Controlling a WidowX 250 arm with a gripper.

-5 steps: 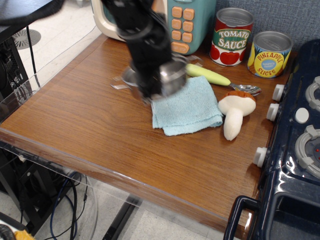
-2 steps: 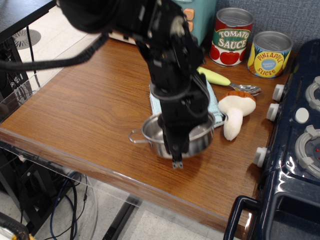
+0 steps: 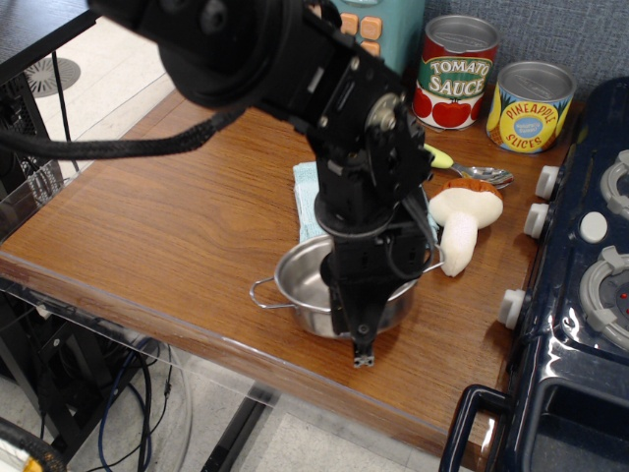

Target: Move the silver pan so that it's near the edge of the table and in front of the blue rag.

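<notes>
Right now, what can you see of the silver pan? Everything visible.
The silver pan is a small, round, shiny metal pot, held by the gripper near the table's front edge, in front of the blue rag. One thin wire loop handle sticks out on its left. The gripper reaches down over its near rim and hides its right side. Its inside looks empty where visible.

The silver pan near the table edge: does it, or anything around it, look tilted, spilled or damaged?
Nothing stands out. The silver pan is held by the gripper, empty, near the front edge. The gripper is at its rim. The blue rag behind is mostly hidden by the arm.
</notes>
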